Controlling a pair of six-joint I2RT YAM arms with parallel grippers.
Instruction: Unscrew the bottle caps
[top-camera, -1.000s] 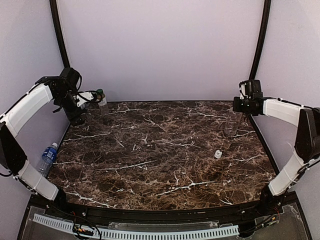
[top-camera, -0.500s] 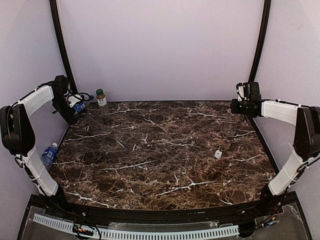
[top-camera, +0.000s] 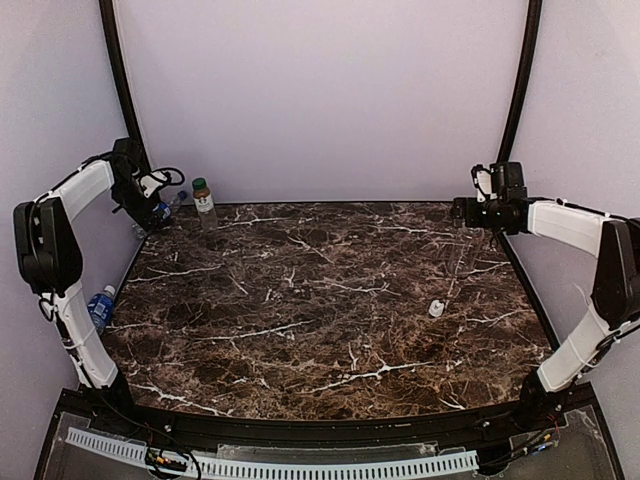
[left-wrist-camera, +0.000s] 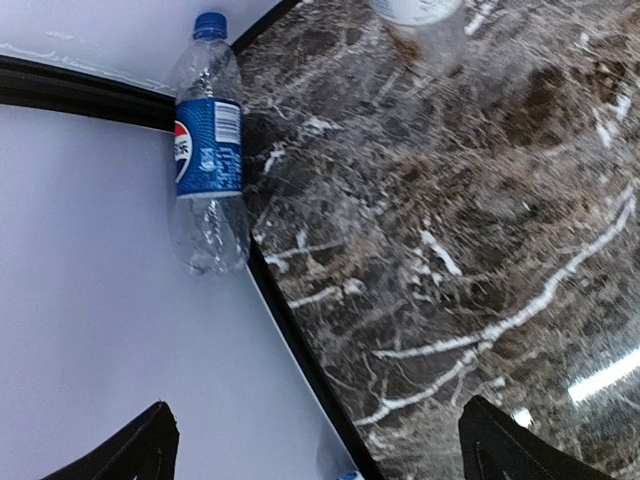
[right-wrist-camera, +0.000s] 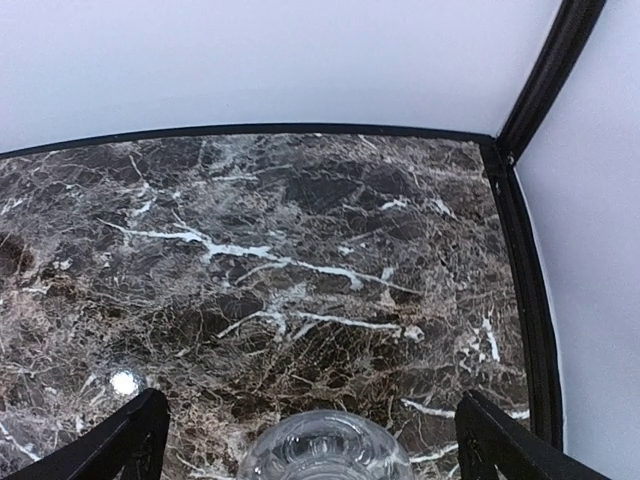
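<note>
My left gripper (top-camera: 145, 215) hangs open at the table's back-left corner, nothing between its fingers (left-wrist-camera: 140, 455). Ahead of it a clear bottle with a blue label (left-wrist-camera: 207, 150) and a blue cap (left-wrist-camera: 210, 22) lies along the table's left edge (top-camera: 162, 209). A brownish bottle with a green cap (top-camera: 204, 203) stands at the back left. Another blue-labelled bottle (top-camera: 98, 305) lies off the left edge. My right gripper (top-camera: 462, 212) is open wide at the back right, directly above the clear unlabelled bottle (right-wrist-camera: 325, 450), whose rounded clear end faces the camera. The jaws do not touch it.
A small white cap (top-camera: 436, 308) lies on the marble table (top-camera: 320, 330) right of centre. Black frame posts (top-camera: 520, 80) rise at both back corners, and pale walls close in the back and sides. The table's black rim (right-wrist-camera: 525, 270) runs beside my right gripper.
My right gripper has gone from shut to wide open over the clear bottle. The left arm has swung back and down toward the back-left corner, still open.
</note>
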